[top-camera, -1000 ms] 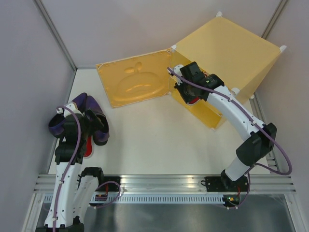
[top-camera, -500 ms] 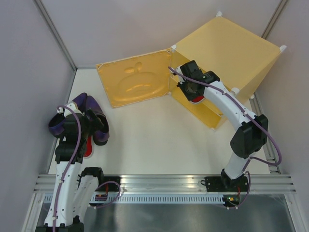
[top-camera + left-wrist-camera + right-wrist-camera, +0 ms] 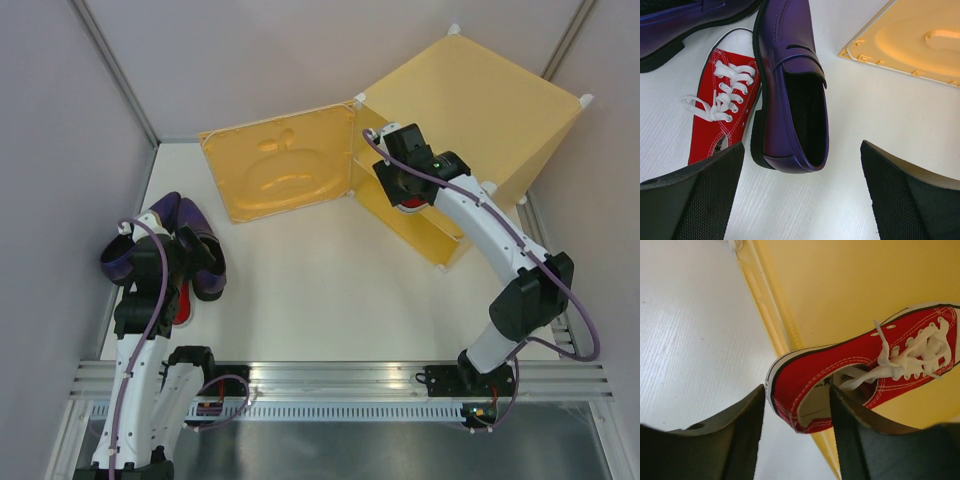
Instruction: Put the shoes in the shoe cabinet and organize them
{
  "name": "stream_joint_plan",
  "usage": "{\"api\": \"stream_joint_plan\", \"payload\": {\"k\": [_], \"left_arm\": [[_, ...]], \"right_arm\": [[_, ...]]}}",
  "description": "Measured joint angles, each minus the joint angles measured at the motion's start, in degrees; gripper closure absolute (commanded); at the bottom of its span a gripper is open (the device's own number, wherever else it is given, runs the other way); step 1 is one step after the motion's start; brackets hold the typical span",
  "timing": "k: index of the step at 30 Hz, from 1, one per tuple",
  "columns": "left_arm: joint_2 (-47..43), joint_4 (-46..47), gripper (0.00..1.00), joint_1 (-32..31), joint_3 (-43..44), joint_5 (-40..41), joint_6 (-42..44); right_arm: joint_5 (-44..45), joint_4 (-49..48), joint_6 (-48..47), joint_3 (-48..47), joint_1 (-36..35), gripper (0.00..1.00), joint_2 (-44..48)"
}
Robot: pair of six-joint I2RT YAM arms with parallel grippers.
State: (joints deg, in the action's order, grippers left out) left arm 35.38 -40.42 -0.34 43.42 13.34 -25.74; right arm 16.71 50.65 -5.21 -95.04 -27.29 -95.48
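Two robot arms work over a white worktop [image 3: 300, 290]. The yellow-orange shoe cabinet [image 3: 470, 100] stands at 1 o'clock in the overhead view, and its apple-embossed door [image 3: 280, 175] is swung open toward 11 o'clock.

The right claw [image 3: 797, 387] is at the cabinet's mouth. Its fingers are parted to a middling gap on either side of the heel of a red canvas sneaker [image 3: 875, 365]. Whether either finger touches the shoe cannot be told. The sneaker lies on a yellow panel inside, with its opening and white laces facing the wrist camera. Its toe points toward 3 o'clock in that view and its heel juts past the front lip. Which compartment it occupies cannot be told.

At 9 o'clock on the worktop, the left claw [image 3: 801, 145] hangs wide open above three shoes, holding nothing. Directly below it a purple loafer [image 3: 790, 85] lies sole down, toe toward 12 o'clock in the wrist view. A second red sneaker [image 3: 722, 115] lies against the loafer's 9 o'clock side. The other loafer [image 3: 685, 20] crosses the frame at 11 o'clock.
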Motion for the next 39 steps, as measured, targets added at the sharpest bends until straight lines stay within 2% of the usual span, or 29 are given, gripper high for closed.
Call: {"api": "stream_joint_plan", "payload": {"k": [2,8,13,18,28,33,39], "left_arm": [[0.00,0.00,0.00,0.00,0.00,-0.02,0.00],[0.00,0.00,0.00,0.00,0.00,-0.11,0.00],[0.00,0.00,0.00,0.00,0.00,-0.13,0.00],[0.00,0.00,0.00,0.00,0.00,-0.13,0.00],[-0.02,0.00,0.00,0.00,0.00,-0.15,0.00],[-0.04,0.00,0.00,0.00,0.00,-0.17,0.00],[-0.07,0.00,0.00,0.00,0.00,-0.37,0.00]], "right_arm": [[0.92,-1.33,1.09,1.62,-0.42,0.33,2.27],[2.54,-3.15,3.98,4.98,-1.03,0.30,7.02],[8.85,-5.90,8.57,8.76,-5.90,0.22,8.72],[15.63,-13.53,14.10,14.14,-11.89,0.21,13.77],[23.56,-24.26,23.43,24.24,-11.96,0.21,18.34],[29.97,-25.86,30.67,28.35,-13.53,0.19,18.78],[38.73,-26.53,39.39,29.05,-14.51,0.18,17.00]]}}
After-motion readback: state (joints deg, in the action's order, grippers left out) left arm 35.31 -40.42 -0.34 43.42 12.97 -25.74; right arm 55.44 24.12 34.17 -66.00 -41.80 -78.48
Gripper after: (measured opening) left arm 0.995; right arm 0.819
